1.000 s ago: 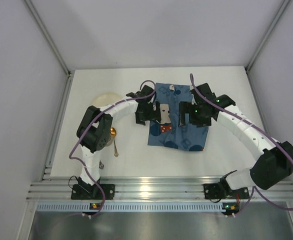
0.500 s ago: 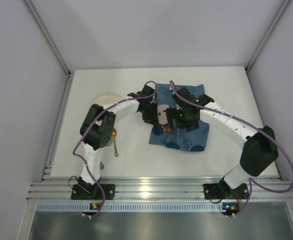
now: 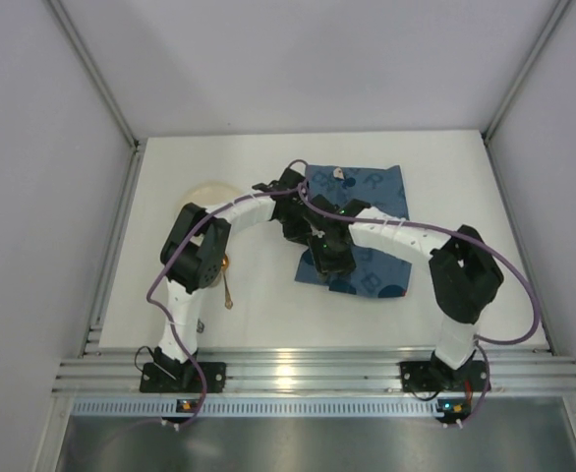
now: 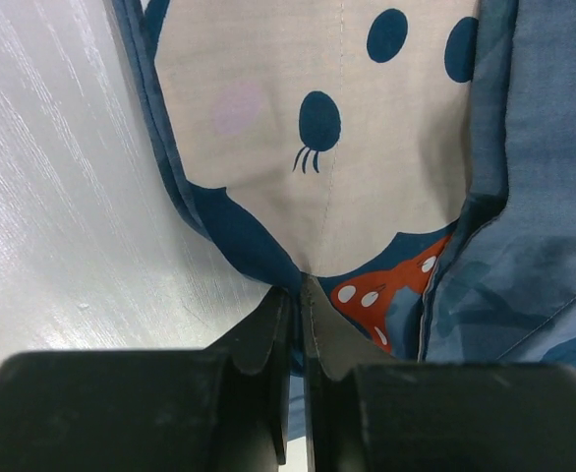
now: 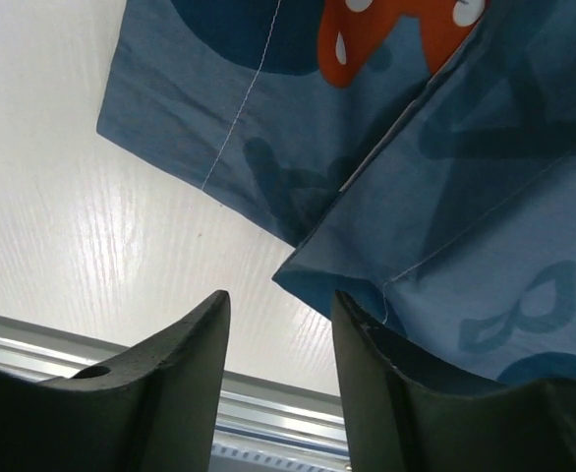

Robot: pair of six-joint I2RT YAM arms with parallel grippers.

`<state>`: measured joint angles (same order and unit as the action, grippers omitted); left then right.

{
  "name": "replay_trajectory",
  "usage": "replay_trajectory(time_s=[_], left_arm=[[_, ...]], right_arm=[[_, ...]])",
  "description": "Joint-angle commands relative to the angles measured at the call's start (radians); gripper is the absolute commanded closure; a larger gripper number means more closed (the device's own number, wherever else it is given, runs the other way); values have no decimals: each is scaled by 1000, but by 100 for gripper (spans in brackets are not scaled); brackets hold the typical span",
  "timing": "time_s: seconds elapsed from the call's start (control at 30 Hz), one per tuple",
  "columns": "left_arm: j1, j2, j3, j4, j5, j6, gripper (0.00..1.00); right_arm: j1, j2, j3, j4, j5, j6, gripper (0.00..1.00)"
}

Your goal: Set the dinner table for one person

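White dinner table (image 3: pixel 268 315) fills the floor of the cell, matte, plain and unmarked, with pale grey panel walls (image 3: pixel 317 59) on three sides and a ribbed aluminium rail (image 3: pixel 298 374) along the near edge where both arm bases are bolted. At its left sits a round cream dish (image 3: pixel 205 192), partly hidden by the left arm, and just in front of it lies a small spoon (image 3: pixel 227 287) with a golden bowl. Near the middle, the left gripper (image 4: pixel 298 295) is clamped tight on a raised fold at the edge of the blue cloth mat (image 3: pixel 372 192). The mat's print shows a cream cartoon face with a dark eye, lashes and a pink cheek, beside a red patch with white dots. Tone-on-tone letter-like shapes run across the blue; they are too partial to read as words. The mat lies on the table right of centre, its left side rumpled and one layer folded over another. The right gripper (image 5: pixel 280 300) hangs low over the mat's near corner, its fingers spread apart and holding nothing.
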<state>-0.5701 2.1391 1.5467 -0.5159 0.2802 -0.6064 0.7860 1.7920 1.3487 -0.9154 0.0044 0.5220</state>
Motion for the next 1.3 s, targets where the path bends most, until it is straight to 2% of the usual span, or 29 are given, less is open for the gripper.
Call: replay_trajectory(time_s=[0.0,0.3,0.57,0.73,0.83,0.97,1.13,1.23,1.27], left_arm=[[-11,65,-31,-44,-36,33,93],[-7,44,-57,-53,-36,53,96],[4,39,-63,-55,-29,68,100],[10,45,-59,-58,-26,76,100],[13,47,-57,-62,-24,82,100],[21,50,-57,-64,-24,86,100],[33,39,-54,-81,-33,92,100],[42,24,-53,-98,-41,92,100],[44,19,-53,-98,-44,92,100]], right_arm=[[33,38,-5,24,20,26,55],[38,110,10,-19,167,55,61],[81,156,82,-144,368,82,64],[90,175,106,-165,408,84,82],[90,181,104,-163,408,84,99],[90,170,113,-169,410,78,100],[18,77,151,-197,401,55,100],[-111,-2,200,-211,375,13,100],[-189,-37,237,-230,375,-17,100]])
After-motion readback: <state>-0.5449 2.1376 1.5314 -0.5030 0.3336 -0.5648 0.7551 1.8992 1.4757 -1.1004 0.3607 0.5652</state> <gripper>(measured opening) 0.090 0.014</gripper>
